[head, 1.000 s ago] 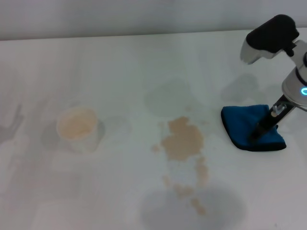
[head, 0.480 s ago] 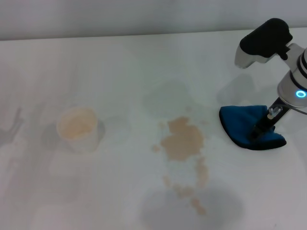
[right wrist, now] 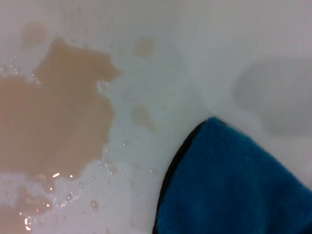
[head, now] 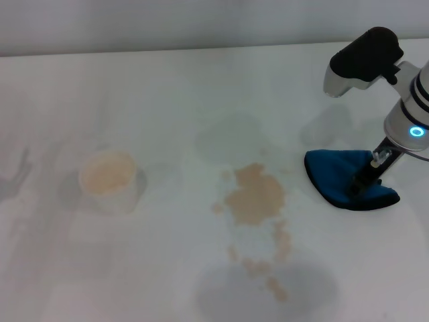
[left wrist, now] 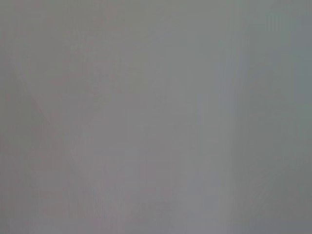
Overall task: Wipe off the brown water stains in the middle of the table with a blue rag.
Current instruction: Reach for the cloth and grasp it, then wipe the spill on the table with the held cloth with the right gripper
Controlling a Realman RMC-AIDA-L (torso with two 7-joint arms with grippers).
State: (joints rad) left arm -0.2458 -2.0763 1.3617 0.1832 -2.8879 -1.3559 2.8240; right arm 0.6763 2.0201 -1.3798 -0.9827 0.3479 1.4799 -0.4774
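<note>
The brown water stains (head: 255,198) lie in the middle of the white table (head: 167,94), a tan blotch with droplets trailing toward the front. The blue rag (head: 333,176) lies on the table just right of the blotch, a small gap apart. My right gripper (head: 360,184) reaches down from the right and is closing on the rag's right part. In the right wrist view the rag (right wrist: 234,185) fills one corner, with the stains (right wrist: 53,117) close beside it. The left gripper is out of view; the left wrist view is plain grey.
A small whitish cup (head: 108,180) holding tan liquid stands on the left part of the table. The table's far edge runs along the back. Grey shadows lie behind and in front of the stains.
My right arm has shifted a little to the left. The rag's left edge has slid slightly toward the stains with it.
</note>
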